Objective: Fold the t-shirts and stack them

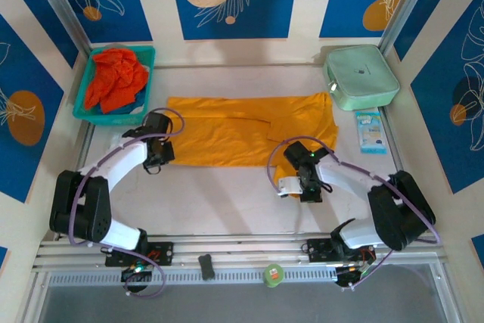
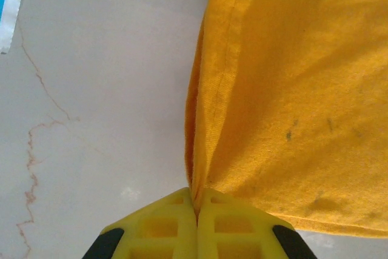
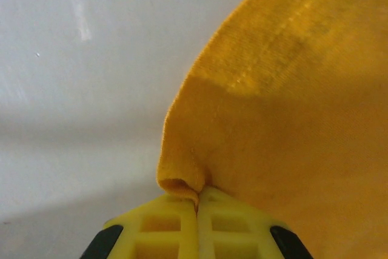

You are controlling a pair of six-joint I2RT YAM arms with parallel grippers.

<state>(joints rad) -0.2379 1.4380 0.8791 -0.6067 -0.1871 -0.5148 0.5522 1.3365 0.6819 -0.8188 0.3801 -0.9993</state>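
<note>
A yellow-orange t-shirt (image 1: 234,130) lies spread across the middle of the table, its right part folded over. My left gripper (image 1: 168,150) sits at the shirt's near left corner. In the left wrist view its yellow jaws (image 2: 196,203) are shut on the hemmed edge of the shirt (image 2: 291,89). My right gripper (image 1: 286,187) is at the shirt's near right side. Its jaws (image 3: 197,198) are shut on a small rolled fold of the yellow cloth (image 3: 279,119). A red-orange t-shirt (image 1: 115,79) lies crumpled in the basket.
The teal basket (image 1: 87,111) stands at the back left. A mint-green zipped case (image 1: 361,77) is at the back right, with a small blue-and-white packet (image 1: 370,132) in front of it. A green tape roll (image 1: 273,274) rests on the front rail.
</note>
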